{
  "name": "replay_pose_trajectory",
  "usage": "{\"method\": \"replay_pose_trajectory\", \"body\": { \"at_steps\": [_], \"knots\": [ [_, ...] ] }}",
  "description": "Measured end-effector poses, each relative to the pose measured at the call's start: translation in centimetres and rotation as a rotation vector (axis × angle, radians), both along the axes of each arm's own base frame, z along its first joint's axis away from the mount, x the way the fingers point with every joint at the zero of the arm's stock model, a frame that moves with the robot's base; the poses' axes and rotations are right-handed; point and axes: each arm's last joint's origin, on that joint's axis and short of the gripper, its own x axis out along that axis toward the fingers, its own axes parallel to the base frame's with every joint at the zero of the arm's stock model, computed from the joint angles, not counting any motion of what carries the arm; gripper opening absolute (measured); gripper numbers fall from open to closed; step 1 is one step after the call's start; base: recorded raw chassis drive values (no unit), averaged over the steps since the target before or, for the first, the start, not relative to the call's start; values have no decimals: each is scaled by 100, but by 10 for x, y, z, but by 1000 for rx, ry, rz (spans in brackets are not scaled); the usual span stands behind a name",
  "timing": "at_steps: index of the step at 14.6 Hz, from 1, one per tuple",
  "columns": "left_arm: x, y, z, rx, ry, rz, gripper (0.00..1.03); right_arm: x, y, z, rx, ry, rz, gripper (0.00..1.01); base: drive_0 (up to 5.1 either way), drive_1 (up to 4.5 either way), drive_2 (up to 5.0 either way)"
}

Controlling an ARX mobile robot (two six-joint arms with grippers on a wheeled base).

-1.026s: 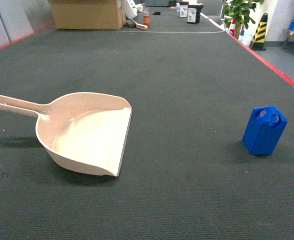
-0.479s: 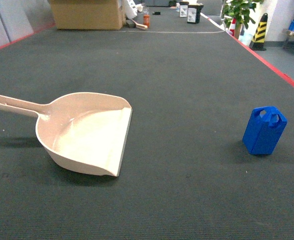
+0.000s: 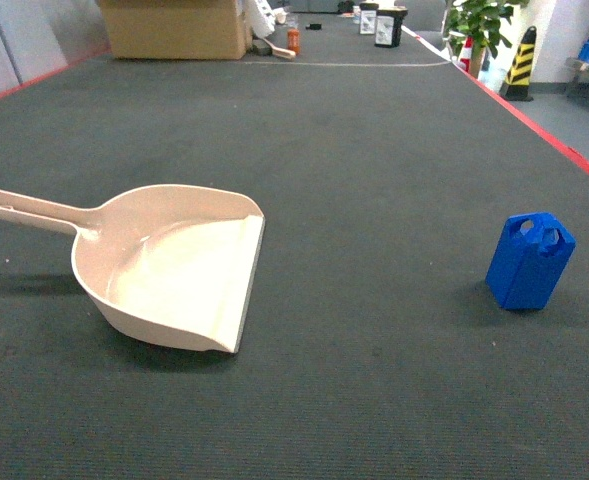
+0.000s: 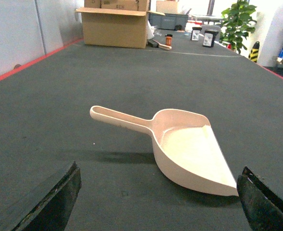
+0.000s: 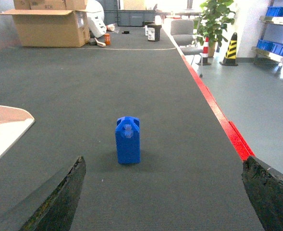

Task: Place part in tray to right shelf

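- Both claws, left (image 4: 158,202) and right (image 5: 163,195), hang spread wide, gripping nothing.
- The cream tray (image 3: 174,265) lies flat by the carpet's (image 3: 374,150) left edge.
- The blue part (image 3: 530,261) stands upright near the right edge, well apart from the tray.
- A cardboard box (image 3: 174,27) sits at the far edge.

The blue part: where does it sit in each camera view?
Head: blue part stands at right edge, on the dark carpet.
Left wrist: not in view.
Right wrist: blue part stands centre frame.
Shared landmark: cardboard box far back left.
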Motion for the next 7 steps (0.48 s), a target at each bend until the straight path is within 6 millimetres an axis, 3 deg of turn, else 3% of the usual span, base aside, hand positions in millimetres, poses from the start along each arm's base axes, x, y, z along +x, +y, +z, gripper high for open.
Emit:
{"method": "replay_pose_trajectory", "body": {
  "at_steps": [7],
  "knots": [
    [0, 0, 0, 0, 0, 0, 98, 0, 0, 0, 0, 0, 0, 98, 0, 0, 0]
  ]
}}
